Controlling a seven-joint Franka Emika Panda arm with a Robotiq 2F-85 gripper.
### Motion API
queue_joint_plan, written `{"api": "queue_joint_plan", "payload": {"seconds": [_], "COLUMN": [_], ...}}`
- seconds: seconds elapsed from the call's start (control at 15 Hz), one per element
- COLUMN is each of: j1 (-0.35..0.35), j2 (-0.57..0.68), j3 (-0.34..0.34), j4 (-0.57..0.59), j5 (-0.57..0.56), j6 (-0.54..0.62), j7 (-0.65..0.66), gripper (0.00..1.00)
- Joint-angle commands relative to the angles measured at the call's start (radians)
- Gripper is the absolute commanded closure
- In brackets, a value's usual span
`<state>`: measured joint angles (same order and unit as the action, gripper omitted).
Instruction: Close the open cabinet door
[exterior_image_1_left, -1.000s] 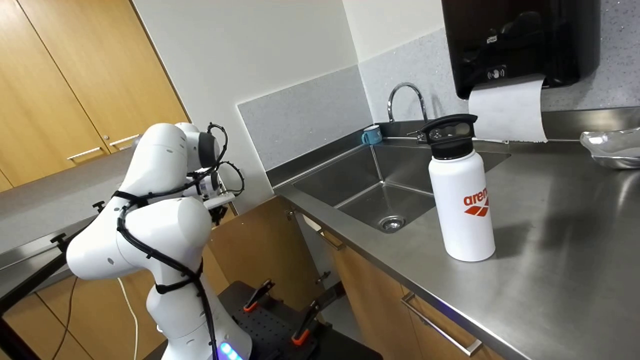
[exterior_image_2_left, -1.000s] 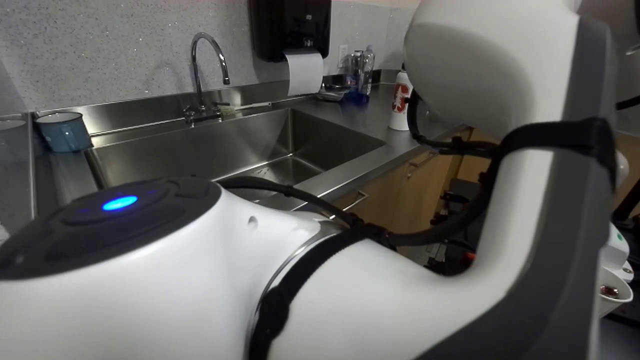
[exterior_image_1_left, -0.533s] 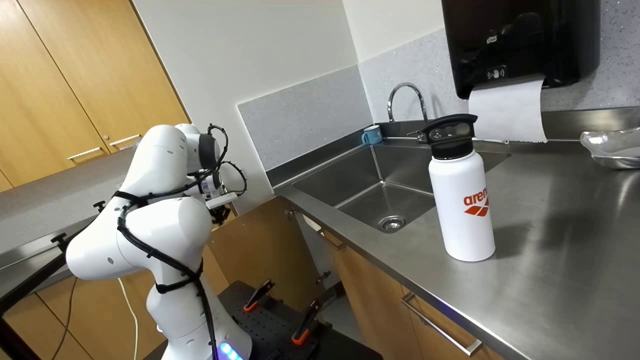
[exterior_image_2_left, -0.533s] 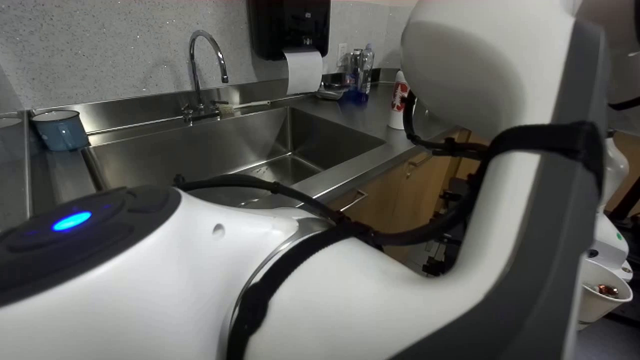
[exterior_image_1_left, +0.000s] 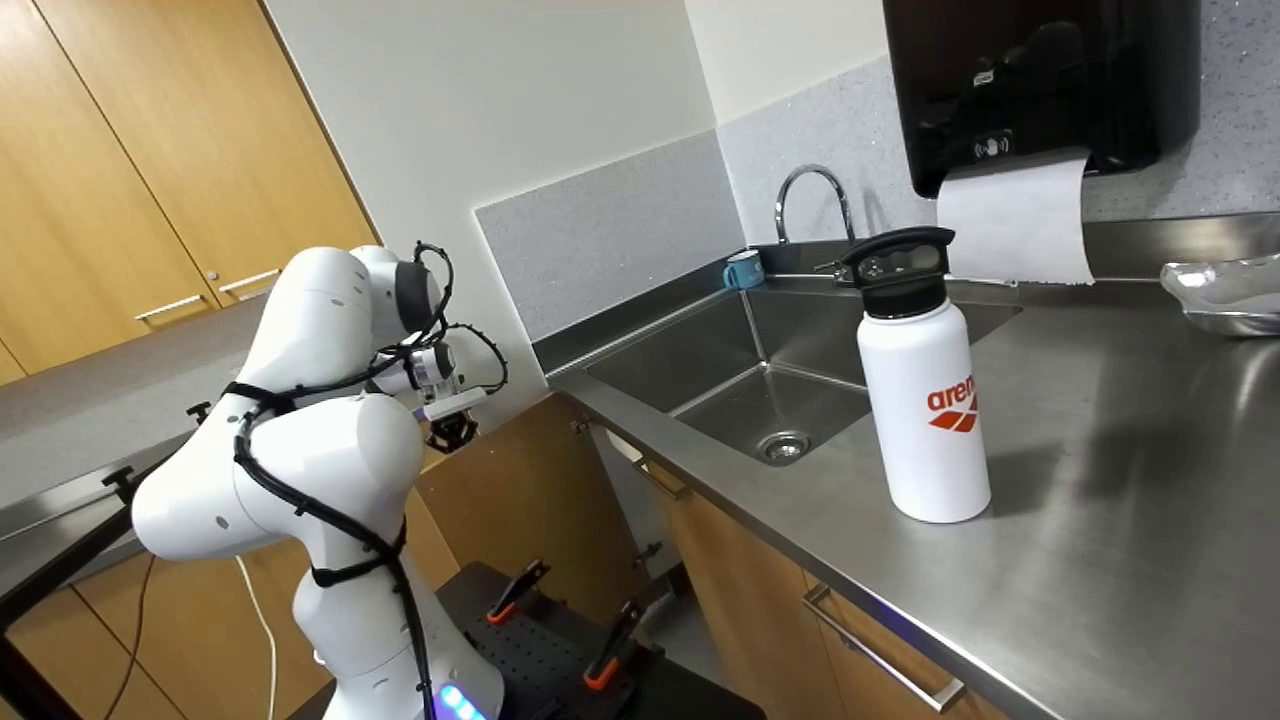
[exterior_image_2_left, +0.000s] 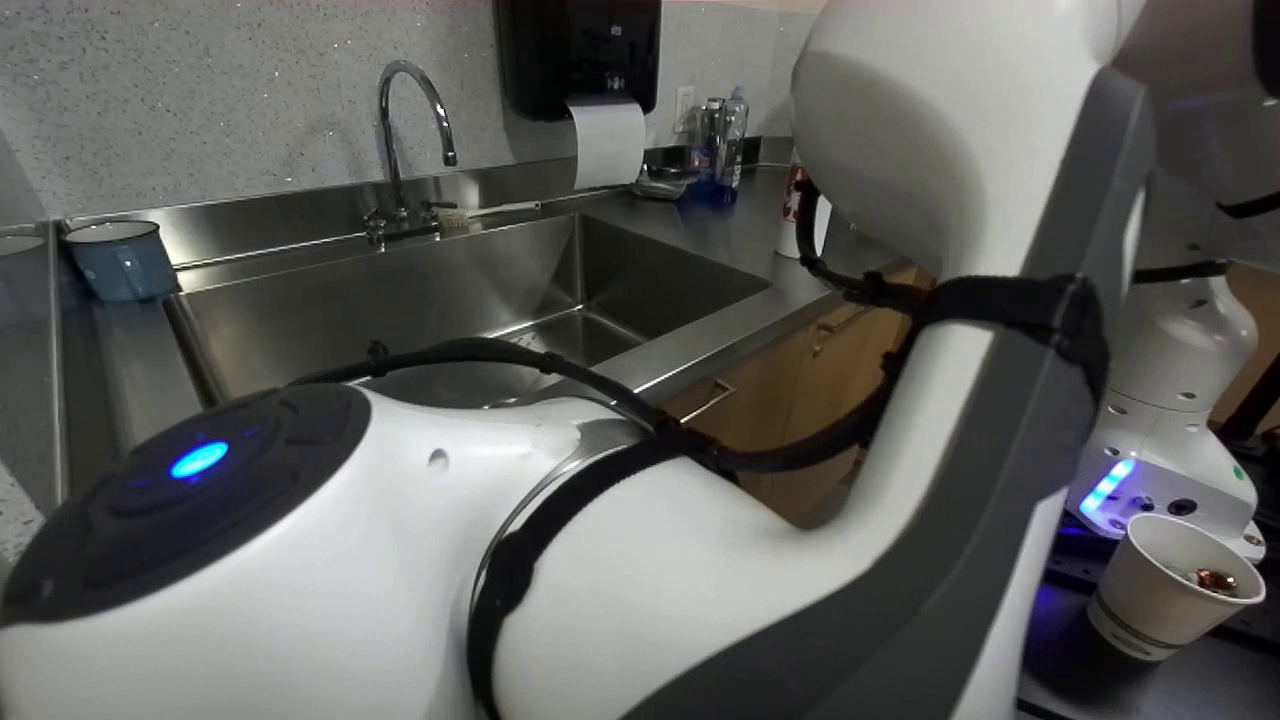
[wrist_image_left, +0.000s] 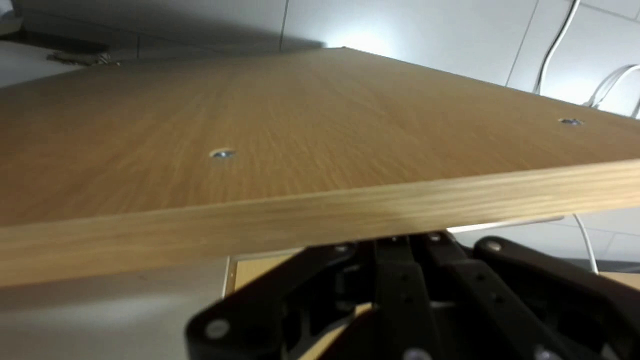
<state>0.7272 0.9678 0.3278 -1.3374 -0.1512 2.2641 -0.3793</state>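
Observation:
The open cabinet door (exterior_image_1_left: 535, 490) is a flat honey-brown panel. In an exterior view it stands swung out beside the sink cabinet, its inner face and hinges showing. In the wrist view the door (wrist_image_left: 325, 125) fills the upper half, its pale wooden edge crossing the picture. My gripper (exterior_image_1_left: 452, 432) is at the door's top edge, pointing down. In the wrist view the gripper (wrist_image_left: 411, 241) reaches past that edge, on the side away from the visible face. Its fingers are close together and look shut, with tips hidden behind the edge. I cannot tell whether they touch the door.
A black base platform (exterior_image_1_left: 530, 640) with orange-tipped clamps stands close to the door. A paper cup (exterior_image_2_left: 1170, 590) sits by the arm's base. The steel counter holds a sink (exterior_image_1_left: 690, 345), a white bottle (exterior_image_1_left: 925, 410) and a blue mug (exterior_image_1_left: 743, 270). White cables (wrist_image_left: 557, 42) hang beyond the door.
The gripper has shifted right along the door's top in an exterior view, and its wrist has turned. The upper arm has swung, uncovering the base and paper cup. The door looks unmoved.

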Motion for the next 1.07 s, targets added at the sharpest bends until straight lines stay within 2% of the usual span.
{"api": "queue_joint_plan", "payload": {"seconds": [0.0, 0.4, 0.67, 1.0], "j1": [0.004, 0.024, 0.045, 0.093], "j2": [-0.116, -0.240, -0.304, -0.339], "j3": [-0.054, -0.138, -0.202, -0.279], "j4": [-0.140, -0.297, -0.415, -0.519], "j5": [-0.030, -0.163, -0.292, -0.484], "j6": [-0.063, -0.156, -0.129, -0.157], "j7": [0.082, 0.246, 0.406, 0.612], "gripper": [1.00, 1.00, 1.00, 1.00]}}
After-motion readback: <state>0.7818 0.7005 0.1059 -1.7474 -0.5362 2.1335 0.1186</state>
